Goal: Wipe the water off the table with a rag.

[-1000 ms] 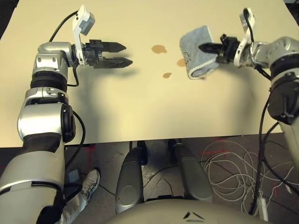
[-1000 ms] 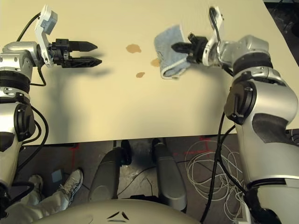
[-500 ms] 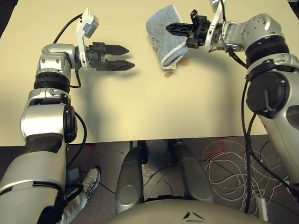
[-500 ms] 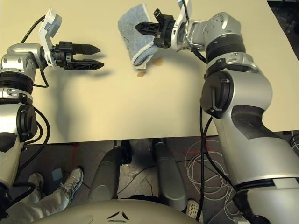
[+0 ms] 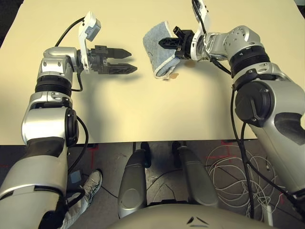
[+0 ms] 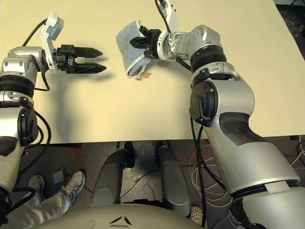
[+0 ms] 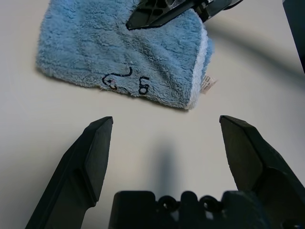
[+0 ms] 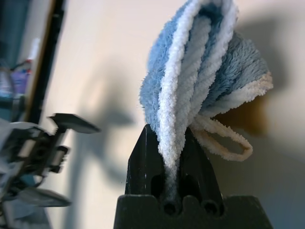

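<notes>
Left eye view shows the right gripper [image 5: 167, 42], clamped shut on the rag [image 5: 157, 45], has dragged it leftward over the worktop [image 5: 190, 105] blotches, so wiping is underway; left gripper [image 5: 127, 60] hovers open.

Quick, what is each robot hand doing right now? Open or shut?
Left end effector: open, holding nothing, above the table.
Right end effector: shut on the rag.
</notes>
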Controlling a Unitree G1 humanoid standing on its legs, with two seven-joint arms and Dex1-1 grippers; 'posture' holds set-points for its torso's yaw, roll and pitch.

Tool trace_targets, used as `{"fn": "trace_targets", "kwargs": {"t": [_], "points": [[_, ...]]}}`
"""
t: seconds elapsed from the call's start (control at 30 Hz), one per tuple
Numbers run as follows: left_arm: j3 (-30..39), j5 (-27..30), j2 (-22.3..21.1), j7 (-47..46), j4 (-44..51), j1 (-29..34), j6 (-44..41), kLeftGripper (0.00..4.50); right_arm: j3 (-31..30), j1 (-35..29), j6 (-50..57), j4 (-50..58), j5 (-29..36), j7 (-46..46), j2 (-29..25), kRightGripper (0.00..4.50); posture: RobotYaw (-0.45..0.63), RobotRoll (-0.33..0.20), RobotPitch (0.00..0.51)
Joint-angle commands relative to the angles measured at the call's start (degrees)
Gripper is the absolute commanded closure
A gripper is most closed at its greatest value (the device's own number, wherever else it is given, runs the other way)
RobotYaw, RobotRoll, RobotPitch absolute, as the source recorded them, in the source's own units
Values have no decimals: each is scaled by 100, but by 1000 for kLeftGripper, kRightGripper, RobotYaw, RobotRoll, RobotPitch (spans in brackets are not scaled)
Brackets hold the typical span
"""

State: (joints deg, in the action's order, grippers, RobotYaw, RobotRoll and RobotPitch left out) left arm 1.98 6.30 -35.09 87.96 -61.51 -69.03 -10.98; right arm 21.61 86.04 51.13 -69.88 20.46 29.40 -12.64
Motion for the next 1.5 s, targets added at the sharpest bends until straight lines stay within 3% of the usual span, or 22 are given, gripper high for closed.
{"fn": "trace_targets", "kwargs": {"t": [0.03,0.53,0.73,0.93,1.17,1.33,1.5], "points": [[-27,6,-62,31,35,106,-23,0,-111,-29,142,91,-114,-169,-250,4464,-21,0,338],[-29,1,24,-8,-73,92,39,0,-551,-412,1078,529,-360,-239,-1432,4464,-62,0,343],[-37,-14,86,-29,-137,18,68,0,-425,-318,1151,683,-243,-378,-1575,4464,-77,0,341],[-49,-31,125,-21,-183,-64,78,0,9,39,1873,1309,271,-669,-1145,4464,-89,0,337],[-76,-35,209,-23,-230,-141,93,0,780,-15,2739,2508,890,-1466,-138,4464,-95,0,335],[-77,-31,256,-21,-240,-156,98,0,935,-365,2627,2844,1006,-1838,398,4464,-91,0,335],[-74,-19,259,-10,-216,-119,93,0,678,-948,1981,2529,765,-2013,639,4464,-81,0,336]]}}
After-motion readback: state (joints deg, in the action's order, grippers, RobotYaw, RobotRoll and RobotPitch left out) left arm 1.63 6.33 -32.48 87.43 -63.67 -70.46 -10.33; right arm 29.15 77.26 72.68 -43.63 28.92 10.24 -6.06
